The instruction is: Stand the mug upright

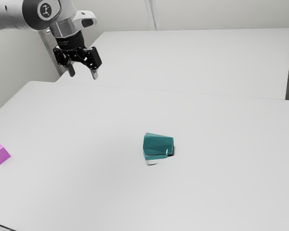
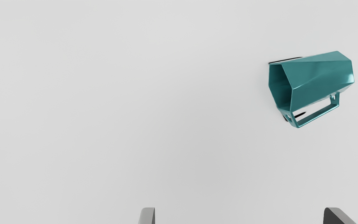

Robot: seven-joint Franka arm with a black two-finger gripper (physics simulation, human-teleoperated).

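Exterior view, clock read from the mug, 12 at the view's upper edge. The teal faceted mug (image 1: pixel 158 146) lies on its side on the white surface (image 1: pixel 86 197), close to mid-view. Its wider end faces roughly 9 o'clock, its narrower end roughly 3. Not upright.

Hand (image 1: pixel 83 75): at about half past 10 from the mug, well apart from it, raised above the surface and pointing down. State: open, the two fingers (image 2: pixel 147 216) wide apart with nothing between them. The arm (image 1: pixel 14 14) enters from about 10 o'clock.

Wrist view: the mug is ahead of the fingertips, touching neither, and more nearly in line with one finger than with the other. Its open mouth and hollow inside are visible. The angular handle (image 2: pixel 318 116) runs along the side nearer the fingers.

Other items: a pink-purple cube (image 1: pixel 0 153) sits on the surface at about 9 o'clock from the mug, well apart. Pale wall (image 1: pixel 221 13) at 12 to 1.
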